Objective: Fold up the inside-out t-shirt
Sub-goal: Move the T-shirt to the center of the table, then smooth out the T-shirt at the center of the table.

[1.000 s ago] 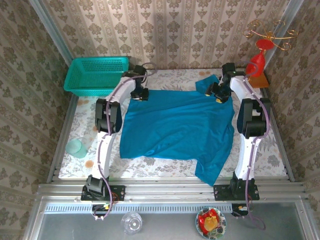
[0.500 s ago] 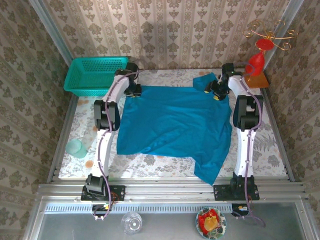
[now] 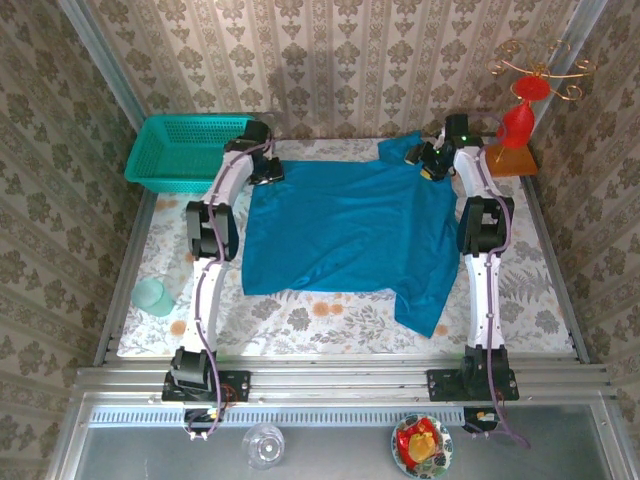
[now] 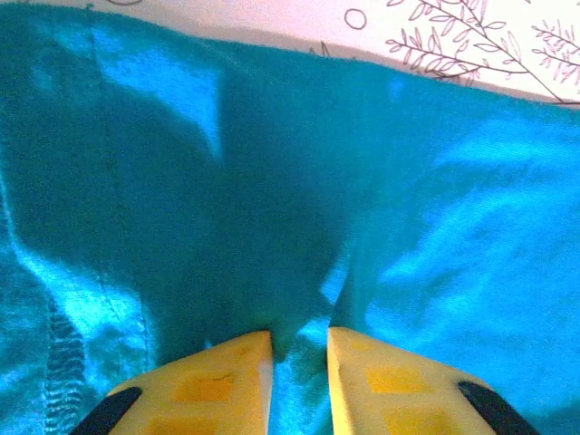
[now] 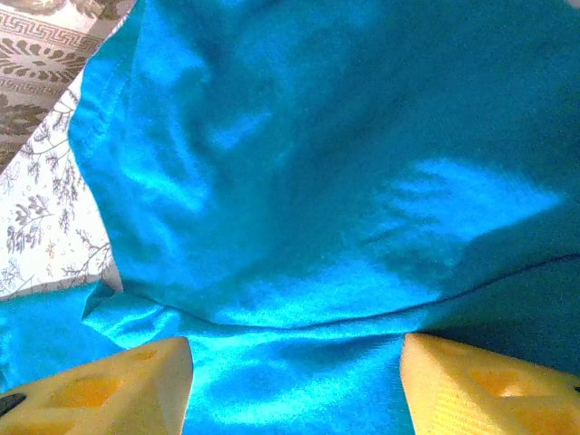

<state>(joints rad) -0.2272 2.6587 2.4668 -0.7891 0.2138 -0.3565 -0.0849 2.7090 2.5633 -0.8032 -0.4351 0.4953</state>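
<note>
At the far edge of the worktop (image 3: pixel 300 318), the inside-out t-shirt (image 3: pixel 350 225) lies spread between the two arms, its far edge close to the back wall. The left jaws are slightly open over its blue cloth, which shows between the yellow fingertips (image 4: pixel 231 367). The right jaws stand wide apart at the shirt's far right corner, with cloth running across the gap between their fingertips (image 5: pixel 136 376). I cannot tell whether they grip it or merely rest over it.

The main risk, as I judge it, is an uneven hold. The left jaws have no pinch on the cloth, so a firm pull could let the fabric slide free. If only the right side has real purchase, any pull would move one corner alone and skew the shirt.

A bunched flap (image 3: pixel 403 150) beside the right jaws could get trapped inside a fold and leave a lump. The pointed corner (image 3: pixel 425 315) trailing toward the near right might drag crookedly. The teal basket (image 3: pixel 190 150) sits just beside the left arm, and a red ornament (image 3: pixel 515 125) stands near the right arm, so a wide swing could knock either.

Much is hard to read:
- The right hand lies over the shirt's far right corner and hides part of it.
- I cannot make out the collar, the hem or both sleeves, so the shirt's orientation is unclear.
- The wrist views are too close and blurred to show how much cloth lies under each fingertip.
</note>
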